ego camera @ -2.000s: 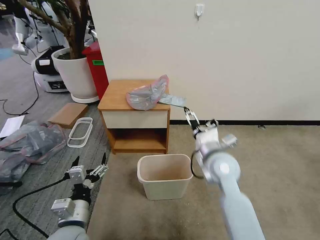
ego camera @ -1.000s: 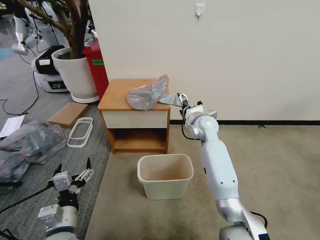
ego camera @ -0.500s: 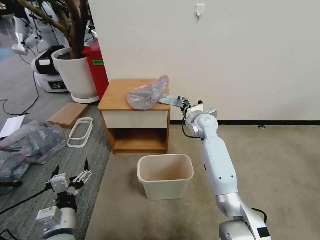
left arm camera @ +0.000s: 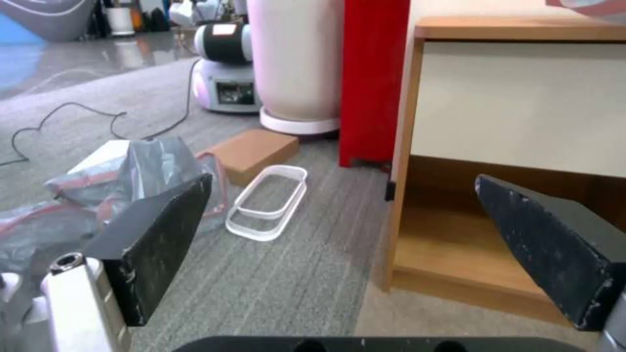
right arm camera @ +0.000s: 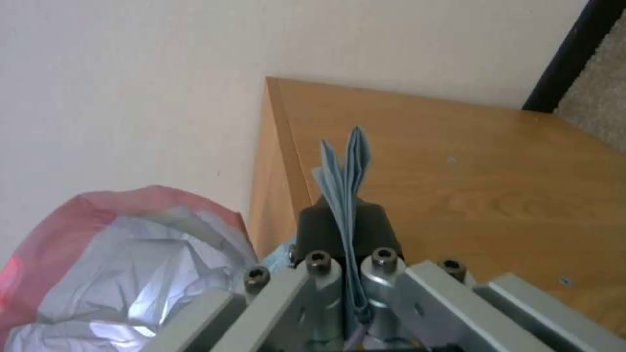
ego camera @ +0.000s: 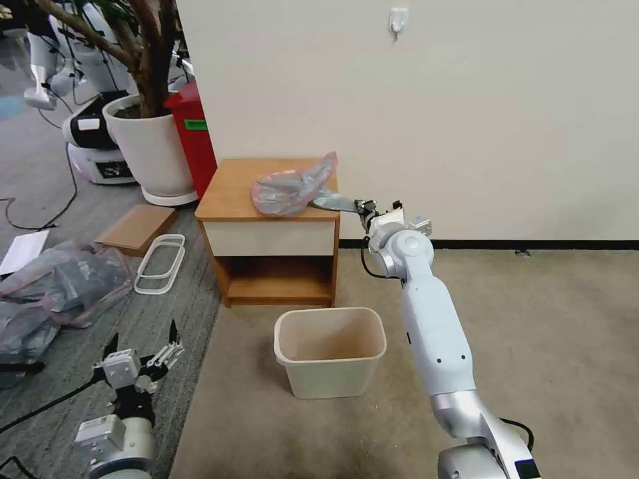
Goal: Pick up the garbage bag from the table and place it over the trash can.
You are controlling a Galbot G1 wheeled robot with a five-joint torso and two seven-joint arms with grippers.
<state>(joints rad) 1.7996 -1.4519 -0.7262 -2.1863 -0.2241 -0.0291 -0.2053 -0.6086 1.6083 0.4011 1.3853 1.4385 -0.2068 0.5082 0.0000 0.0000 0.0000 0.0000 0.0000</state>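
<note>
The garbage bag [ego camera: 291, 187], crinkly grey plastic with a pinkish-red edge, lies bunched on the right half of the table [ego camera: 229, 193]. Its thin tail stretches off the table's right front corner. My right gripper [ego camera: 363, 207] is shut on that tail, arm stretched forward. In the right wrist view the right gripper [right arm camera: 346, 220] pinches a folded blue-grey strip of the garbage bag [right arm camera: 130, 264] beside the wooden table [right arm camera: 457, 161]. The cream trash can [ego camera: 329, 351] stands open on the carpet in front of the table. My left gripper [ego camera: 142, 357] hangs low at the left, open [left arm camera: 352, 230].
A heap of similar grey-pink bags [ego camera: 56, 286] lies on the floor at left, with white plastic frames [ego camera: 160, 263] and a brown board [ego camera: 136, 227]. A white planter [ego camera: 150, 150] and a red bin [ego camera: 194, 136] stand behind the table. The wall runs close behind.
My right arm moved closer to the table's corner and closed on the bag's tail, which now pulls taut. The left arm sank slightly lower.
</note>
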